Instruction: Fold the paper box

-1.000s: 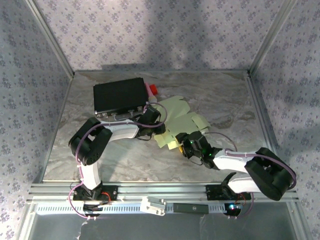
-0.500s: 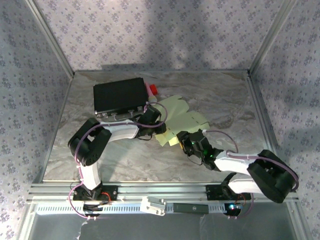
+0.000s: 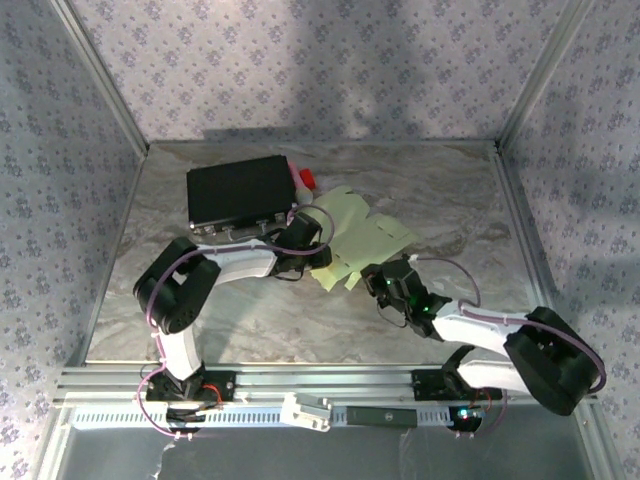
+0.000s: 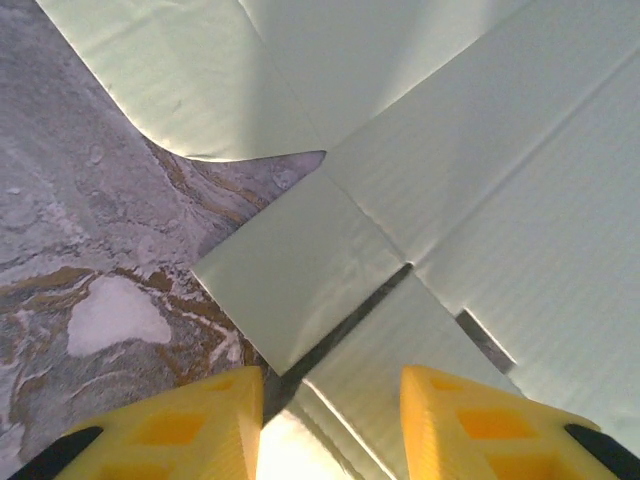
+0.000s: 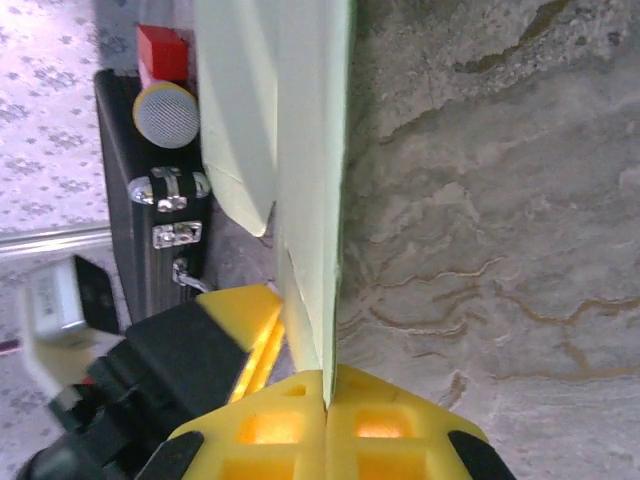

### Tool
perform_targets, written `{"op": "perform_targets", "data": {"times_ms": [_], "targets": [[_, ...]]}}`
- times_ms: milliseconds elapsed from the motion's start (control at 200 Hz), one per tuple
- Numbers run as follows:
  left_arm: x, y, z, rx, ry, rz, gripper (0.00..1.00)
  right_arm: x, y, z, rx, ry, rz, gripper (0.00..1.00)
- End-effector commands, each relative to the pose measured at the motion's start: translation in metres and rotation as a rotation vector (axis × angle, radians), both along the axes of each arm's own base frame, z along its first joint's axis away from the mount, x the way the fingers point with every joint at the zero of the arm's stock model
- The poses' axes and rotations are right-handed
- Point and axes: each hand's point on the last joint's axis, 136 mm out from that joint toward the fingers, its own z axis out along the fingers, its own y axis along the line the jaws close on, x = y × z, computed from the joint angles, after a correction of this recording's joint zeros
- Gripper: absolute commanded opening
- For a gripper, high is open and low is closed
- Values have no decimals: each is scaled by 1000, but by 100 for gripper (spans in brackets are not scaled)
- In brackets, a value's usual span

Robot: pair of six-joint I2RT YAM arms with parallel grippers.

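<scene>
Now the paper box (image 3: pixel 360 235) lies central on the worktop (image 3: pixel 460 200), at 3 o'clock from the black case (image 3: pixel 240 190); right jaws clamp its 5 o'clock edge; left jaws hover parted over its 9 o'clock flap; best lift slowly along the crease, pinning the sheet.

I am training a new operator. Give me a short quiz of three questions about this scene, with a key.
1. True or false: the right gripper is shut on the edge of the box.
2. In the top view, the black case lies A) left of the box, B) right of it, C) on it.
3. Fill in: the jaws of the left gripper stand ____.
Key: 1 true; 2 A; 3 open.
</scene>
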Motion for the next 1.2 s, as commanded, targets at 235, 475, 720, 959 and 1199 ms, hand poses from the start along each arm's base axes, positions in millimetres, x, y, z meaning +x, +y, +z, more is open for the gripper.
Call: {"op": "perform_targets", "data": {"times_ms": [235, 475, 720, 959, 1199], "targets": [[-42, 28, 128, -34, -301, 18, 52, 5, 5, 109, -30, -159, -27, 0], [-73, 56, 214, -13, -565, -98, 56, -3, -1, 206, -111, -215, -27, 0], [-121, 29, 246, 175, -992, -453, 62, -6, -1, 261, -124, -206, -43, 0], [-128, 8, 242, 198, -1201, -463, 70, -7, 2, 258, -85, -174, -63, 0], [-119, -18, 239, 227, -1299, -379, 72, -7, 5, 259, -56, -162, -64, 0]]}}
